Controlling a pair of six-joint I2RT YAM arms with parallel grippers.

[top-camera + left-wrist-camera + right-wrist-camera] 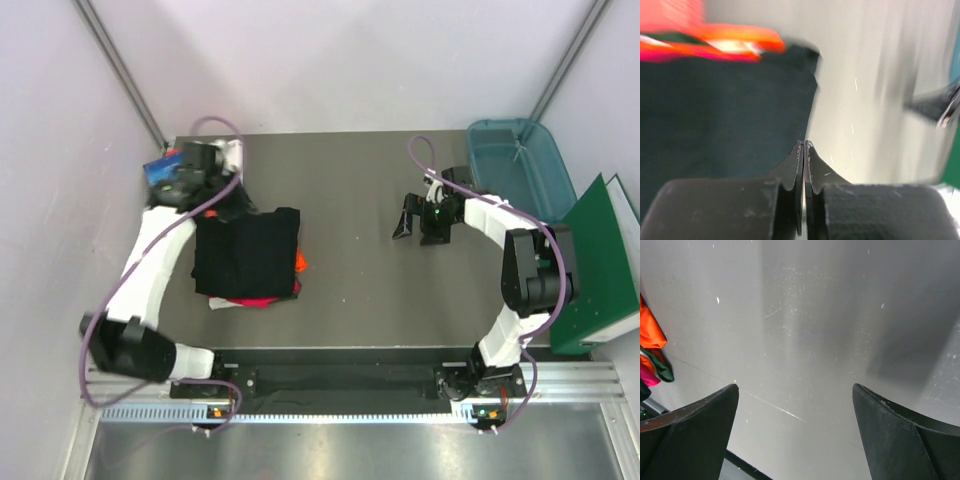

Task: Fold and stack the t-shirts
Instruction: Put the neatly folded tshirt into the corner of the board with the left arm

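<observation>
Shirts at left of desk [360,290] — black shirt [247,250] folded atop pink shirt [256,301]. Left gripper [804,146] clenched on nothing, at black shirt's far edge, so nearer arm. Right gripper [795,390] spread wide over desk — well apart, stack off to its left.

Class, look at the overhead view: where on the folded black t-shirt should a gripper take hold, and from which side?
Pinch the black t-shirt at its right-hand edge, approaching across the table on that side. It lies flat and folded atop the crimson-pink t-shirt, so only a thin edge offers purchase. The open right gripper faces that edge, probably unobstructed.
</observation>
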